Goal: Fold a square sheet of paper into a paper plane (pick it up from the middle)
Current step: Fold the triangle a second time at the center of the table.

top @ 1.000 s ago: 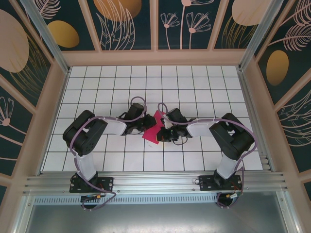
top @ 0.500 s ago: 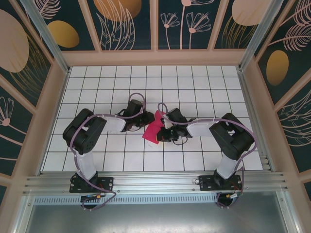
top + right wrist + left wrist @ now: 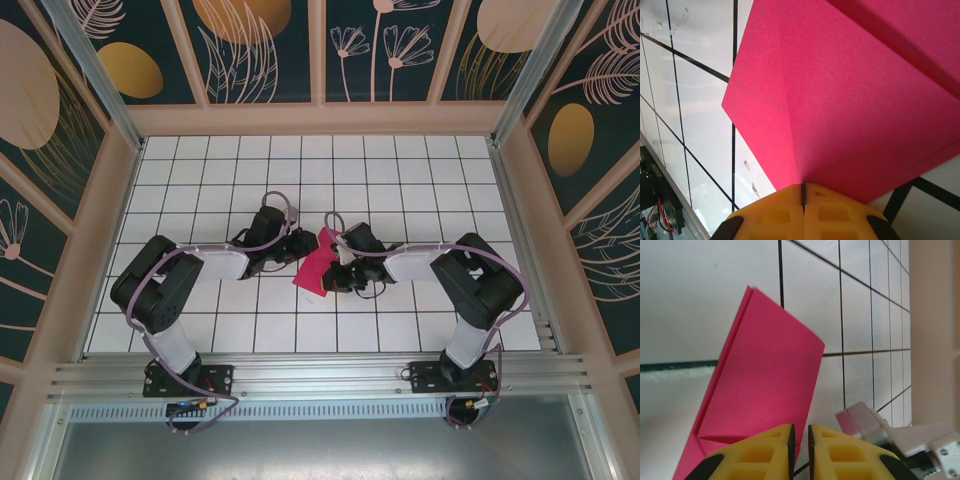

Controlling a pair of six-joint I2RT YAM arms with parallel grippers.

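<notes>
Right end effector (image 3: 803,188) clamped on edge of folded magenta paper (image 3: 855,105), mid-tabletop (image 3: 400,180), between arms. Left end effector (image 3: 800,432) nearly closed at opposite edge; grip unclear. Paper likely light, limp, easily torn; pinch layered creases, stiffest there.

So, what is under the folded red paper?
The white tiled table shows around the red paper; the tiles directly beneath it are covered, so anything there cannot be seen.
</notes>
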